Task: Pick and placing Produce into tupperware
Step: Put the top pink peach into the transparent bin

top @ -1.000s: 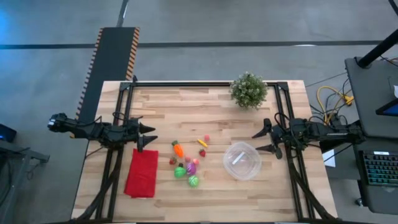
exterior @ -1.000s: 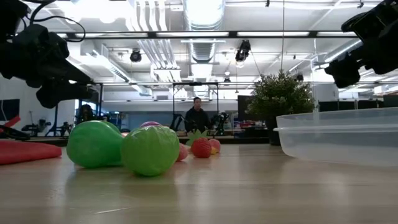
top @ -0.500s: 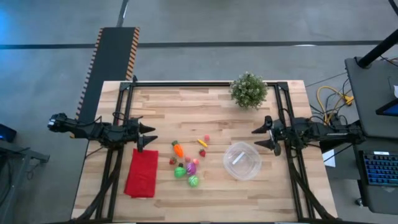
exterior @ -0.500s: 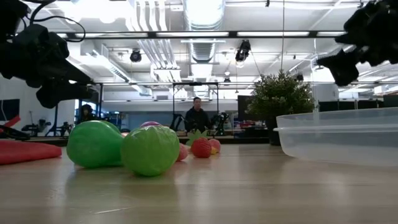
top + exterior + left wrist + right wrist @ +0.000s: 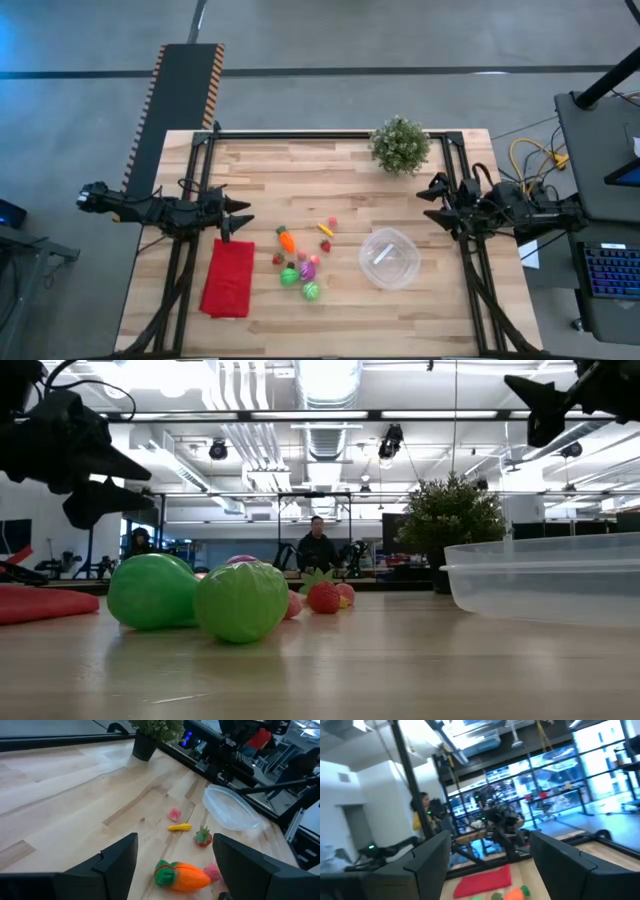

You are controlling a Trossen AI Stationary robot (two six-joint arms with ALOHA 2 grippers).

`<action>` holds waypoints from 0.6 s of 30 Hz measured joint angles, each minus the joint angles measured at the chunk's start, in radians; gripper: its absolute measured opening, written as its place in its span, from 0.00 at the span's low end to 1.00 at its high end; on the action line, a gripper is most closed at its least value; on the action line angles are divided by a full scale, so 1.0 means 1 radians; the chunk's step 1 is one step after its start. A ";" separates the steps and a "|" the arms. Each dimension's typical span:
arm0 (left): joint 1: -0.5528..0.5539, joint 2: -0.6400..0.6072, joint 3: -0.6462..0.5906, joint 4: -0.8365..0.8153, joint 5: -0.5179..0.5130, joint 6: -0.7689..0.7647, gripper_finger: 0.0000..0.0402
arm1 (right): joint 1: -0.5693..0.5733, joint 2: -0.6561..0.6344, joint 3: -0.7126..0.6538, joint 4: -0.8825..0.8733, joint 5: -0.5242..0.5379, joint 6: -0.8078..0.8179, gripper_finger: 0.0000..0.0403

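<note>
The produce lies loose on the wooden table: an orange carrot (image 5: pixel 287 240), a yellow piece (image 5: pixel 325 229), pink pieces (image 5: pixel 332 221), a red strawberry (image 5: pixel 325 245), a pink-purple piece (image 5: pixel 307 269) and two green balls (image 5: pixel 289 277) (image 5: pixel 311 291). The clear round tupperware (image 5: pixel 389 258) stands on its base to their right. My left gripper (image 5: pixel 242 219) hovers open at the table's left edge, pointing at the carrot (image 5: pixel 182 874). My right gripper (image 5: pixel 430 199) is open at the right edge, tipped upward, above and beyond the tupperware.
A red folded cloth (image 5: pixel 229 277) lies flat near the left front. A green potted plant (image 5: pixel 400 145) stands at the far right. A black frame (image 5: pixel 330 133) runs along the table's far edge and sides. People show in the room beyond.
My right gripper has risen and tipped upward, drawing back toward the table's right edge and a little toward the far edge, with a slight roll; its fingers stay open. The produce and the tupperware have not moved.
</note>
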State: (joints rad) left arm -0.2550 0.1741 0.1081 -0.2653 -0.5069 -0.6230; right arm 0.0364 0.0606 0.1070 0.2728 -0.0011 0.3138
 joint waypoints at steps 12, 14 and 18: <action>0.000 0.000 0.000 0.085 0.007 -0.050 0.61 | 0.000 0.000 0.000 -0.005 0.005 0.000 0.65; 0.000 0.002 0.000 0.127 0.008 -0.112 0.61 | 0.000 0.000 0.000 0.002 0.005 0.008 0.65; 0.000 -0.001 0.001 0.221 0.008 -0.190 0.61 | 0.000 0.000 0.000 0.040 0.005 0.026 0.65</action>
State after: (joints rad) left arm -0.2550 0.1734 0.1089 -0.0440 -0.4988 -0.8125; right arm 0.0364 0.0610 0.1070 0.3129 0.0040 0.3398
